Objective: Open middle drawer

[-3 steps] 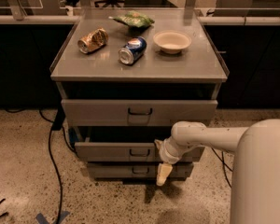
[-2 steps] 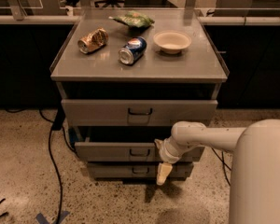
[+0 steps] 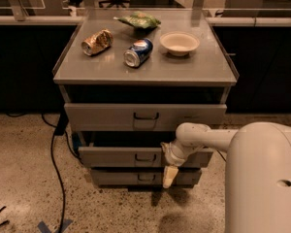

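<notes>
Centre of frame: grey metal cabinet (image 3: 194, 67) with three stacked drawer fronts. Lower centre, between the tall top front and the narrow bottom one: middle drawer (image 3: 111, 157), flat and low. Probably stiff sheet metal on runners, fairly light, hard and unbreakable; calls for a straight, level pull outward. Just right of centre, low against that front's right part and pointing down: gripper (image 3: 169, 176); fully open. Best hold: small dark loop handle (image 3: 145, 158) at mid-front, just left of the gripper.

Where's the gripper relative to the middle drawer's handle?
In the camera view the gripper hangs pointing down, just right of the handle of the middle drawer, its tip over the bottom drawer front.
</notes>
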